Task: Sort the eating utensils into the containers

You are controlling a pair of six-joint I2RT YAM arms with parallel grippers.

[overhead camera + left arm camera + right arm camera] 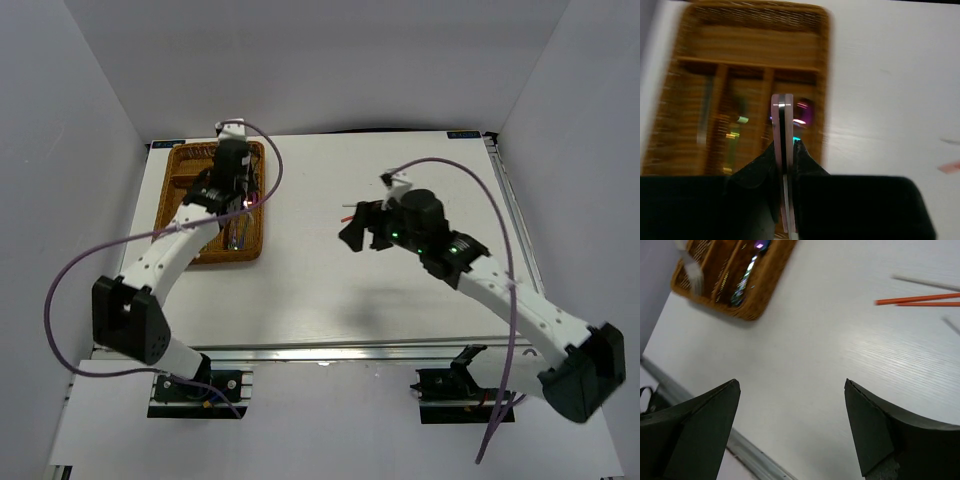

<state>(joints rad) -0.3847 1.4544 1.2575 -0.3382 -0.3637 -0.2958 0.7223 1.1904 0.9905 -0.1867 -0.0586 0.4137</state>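
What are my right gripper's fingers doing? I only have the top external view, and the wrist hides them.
Observer: The right gripper stands wide open, with nothing between its fingers.
Operator: What lies ahead of it?
Observer: Two red chopsticks lie side by side on the table, with a pale chopstick near them.
Operator: And the left side?
Observer: The left gripper has its jaws close together above the long slots of the tray. Something thin is pinched between them.
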